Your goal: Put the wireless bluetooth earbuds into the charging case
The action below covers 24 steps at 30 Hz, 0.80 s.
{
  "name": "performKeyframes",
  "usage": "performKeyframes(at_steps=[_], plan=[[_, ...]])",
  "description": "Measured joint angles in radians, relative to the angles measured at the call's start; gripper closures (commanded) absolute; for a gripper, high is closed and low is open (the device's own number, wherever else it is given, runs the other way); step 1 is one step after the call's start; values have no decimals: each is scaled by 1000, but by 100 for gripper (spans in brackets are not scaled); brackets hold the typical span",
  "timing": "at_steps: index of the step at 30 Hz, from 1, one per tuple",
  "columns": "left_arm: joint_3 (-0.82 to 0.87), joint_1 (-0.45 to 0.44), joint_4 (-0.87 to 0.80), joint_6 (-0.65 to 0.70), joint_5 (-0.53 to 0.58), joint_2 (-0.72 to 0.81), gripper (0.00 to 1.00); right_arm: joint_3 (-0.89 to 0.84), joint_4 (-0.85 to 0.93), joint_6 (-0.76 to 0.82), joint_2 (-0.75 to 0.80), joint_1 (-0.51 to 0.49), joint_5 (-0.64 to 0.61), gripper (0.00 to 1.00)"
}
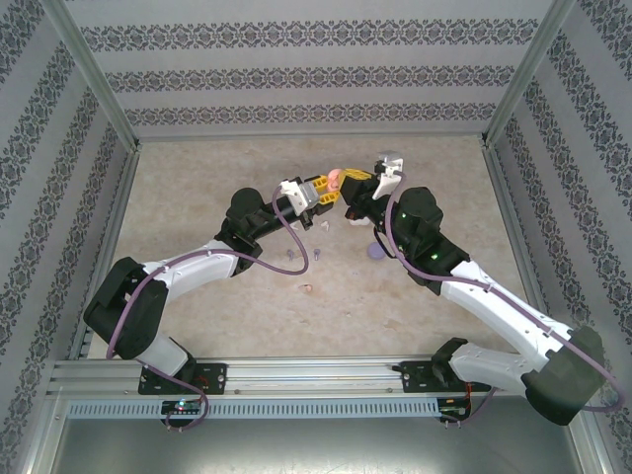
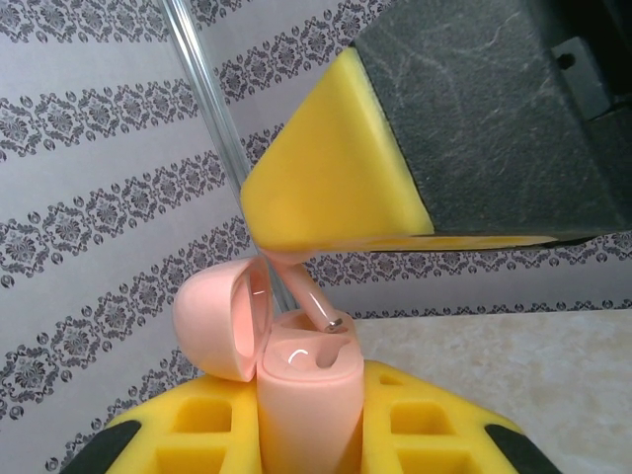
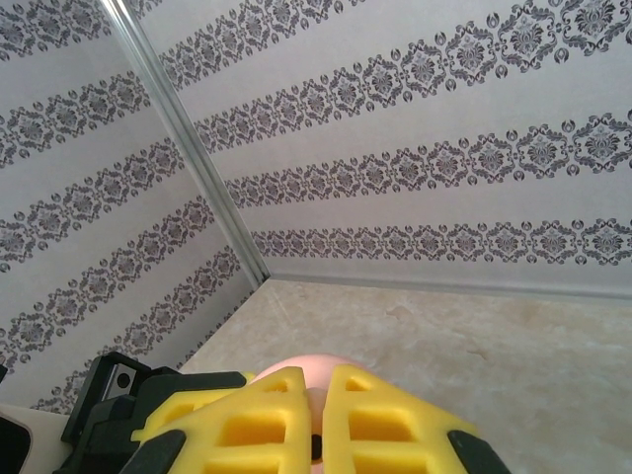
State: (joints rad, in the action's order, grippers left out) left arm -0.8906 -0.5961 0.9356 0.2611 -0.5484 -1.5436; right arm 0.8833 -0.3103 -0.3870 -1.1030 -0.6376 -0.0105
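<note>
Pink earbud (image 2: 318, 304), in the left wrist view, hangs from the closed right jaws, its head tucked under a yellow fingertip (image 2: 326, 178). Its stem slants down and to the right, metal tip just above the socket of the pink charging case (image 2: 306, 395). The left jaws grip that case upright from below, with its lid (image 2: 212, 321) swung open to the left. The case lies directly beneath the earbud, so the right arm is the one placed to lower it.

In the right wrist view, the right jaws are closed, with a rounded pink shape (image 3: 291, 378) just beyond them; whether it is the case or its lid is unclear.

In the top view, both arms meet above mid tabletop (image 1: 197, 188), the pink charging case between them. Loose earbuds (image 1: 288, 255) and a purple case (image 1: 375, 252) lie nearer the bases.
</note>
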Motion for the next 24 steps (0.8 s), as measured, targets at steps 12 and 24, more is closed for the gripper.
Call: performKeyframes(at_steps=[12, 24], plan=[[0, 0, -1, 0, 0, 0, 100, 0, 0, 0, 0, -5, 0, 95], [-11, -5, -13, 0, -4, 0, 100, 0, -6, -3, 1, -28, 0, 96]])
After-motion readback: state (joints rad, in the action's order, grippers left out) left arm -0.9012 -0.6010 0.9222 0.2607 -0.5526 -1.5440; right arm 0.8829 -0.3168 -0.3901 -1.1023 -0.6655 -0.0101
